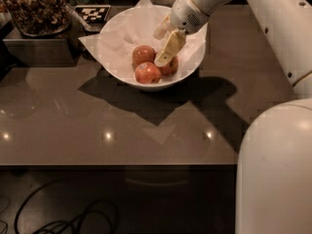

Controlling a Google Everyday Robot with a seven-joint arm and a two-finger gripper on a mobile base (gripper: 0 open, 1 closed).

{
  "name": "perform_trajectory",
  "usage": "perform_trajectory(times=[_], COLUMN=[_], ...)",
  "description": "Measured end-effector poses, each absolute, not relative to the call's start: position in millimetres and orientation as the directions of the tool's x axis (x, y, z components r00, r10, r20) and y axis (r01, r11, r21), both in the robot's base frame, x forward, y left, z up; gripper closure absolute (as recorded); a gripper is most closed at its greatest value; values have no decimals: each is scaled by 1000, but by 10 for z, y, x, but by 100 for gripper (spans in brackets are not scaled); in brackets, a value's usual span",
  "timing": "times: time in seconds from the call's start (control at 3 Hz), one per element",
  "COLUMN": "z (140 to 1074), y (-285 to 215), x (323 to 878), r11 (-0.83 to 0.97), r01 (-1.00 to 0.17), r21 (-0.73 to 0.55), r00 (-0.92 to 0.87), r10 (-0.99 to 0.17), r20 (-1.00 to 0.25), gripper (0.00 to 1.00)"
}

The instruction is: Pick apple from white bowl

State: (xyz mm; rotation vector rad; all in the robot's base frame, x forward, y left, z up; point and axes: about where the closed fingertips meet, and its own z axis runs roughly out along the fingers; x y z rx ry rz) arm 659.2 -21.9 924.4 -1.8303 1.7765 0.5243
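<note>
Gripper: the gripper (157, 50) hangs over the right half of the white bowl (146, 85), upper centre of the frame, on an arm that comes in from the upper right.
Fingers: two pale fingers (170, 45) stand clearly apart and close on nothing; the nearer one slants down and left.
Apple: the apple (173, 66) lies in the white bowl as the rightmost of three fruits. Its left part is hidden behind the nearer finger; whether the finger touches it, I cannot tell.
Other fruit: a sticker apple (147, 73) with a small bluish label lies at the front, and a back apple (143, 54) sits behind it to the left. All three are bunched close.
Lining: crumpled white paper (122, 33) covers the inside of the bowl, and its corners stick out past the rim at left and top.
Support: the bowl stands on a dark glossy table (97, 111).
Surroundings: a clear container (34, 6) of brown pieces stands in the upper left, with a black-and-white tag (92, 12) just right of it.
Floor: cables (73, 218) lie at the lower left.
</note>
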Motion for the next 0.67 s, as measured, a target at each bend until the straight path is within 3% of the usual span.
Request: perform_trajectory(times=[0.67], z=[9210], y=[-252], x=[6731], r11=[15], r01=[-992], r21=[-123], r00=[60], r10=[-807], r20=[-588], gripper=[27])
